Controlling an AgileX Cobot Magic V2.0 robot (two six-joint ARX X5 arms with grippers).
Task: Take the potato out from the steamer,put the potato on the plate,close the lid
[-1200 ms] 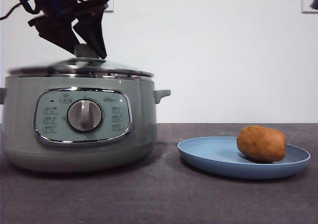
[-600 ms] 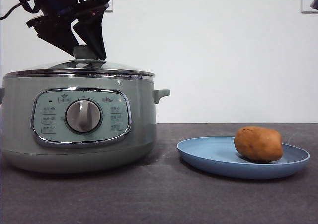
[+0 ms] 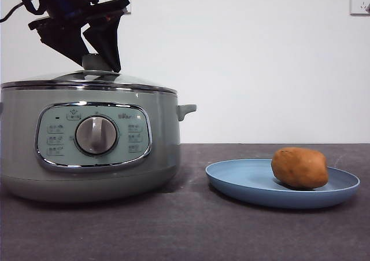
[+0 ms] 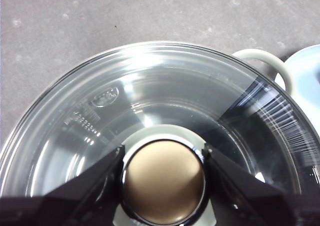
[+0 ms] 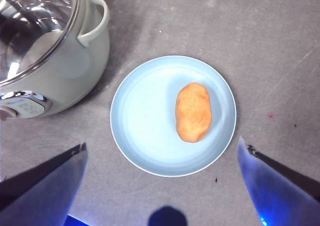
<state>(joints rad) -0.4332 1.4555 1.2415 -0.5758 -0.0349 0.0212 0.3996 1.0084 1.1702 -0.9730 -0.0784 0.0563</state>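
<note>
The step in hand looks like the last one: seating the lid point(image 3: 87, 78) and letting go. On the left of the front view the steamer point(image 3: 87, 151) stands on the dark table point(image 3: 191, 232) with the glass lid resting level on its chrome rim, no gap showing along the visible edge. The left claw point(image 3: 95, 57) reaches down from about eleven o'clock, tilted, its two black jaws flanking the green knob point(image 4: 163, 181). In the left wrist view the jaws sit at nine and three o'clock of the knob, touching or all but touching its collar, so the claw is narrowly parted and appears clamped on the knob.

To finish well, I judge the jaws should spread evenly first, so neither one drags the knob sideways, and the arm should then rise straight up along the knob's axis. A slanted exit could nudge the lid off centre, since glass on chrome slides easily.

Further right, the blue plate point(image 3: 248, 186) lies on the table, apart from the steamer, at about three o'clock of it. The potato point(image 3: 299, 167) rests on the plate, toward its right side; that part of the task appears done.

The right claw point(image 5: 162, 186) waits high above the plate, jaws spread wide, holding nothing.
</note>
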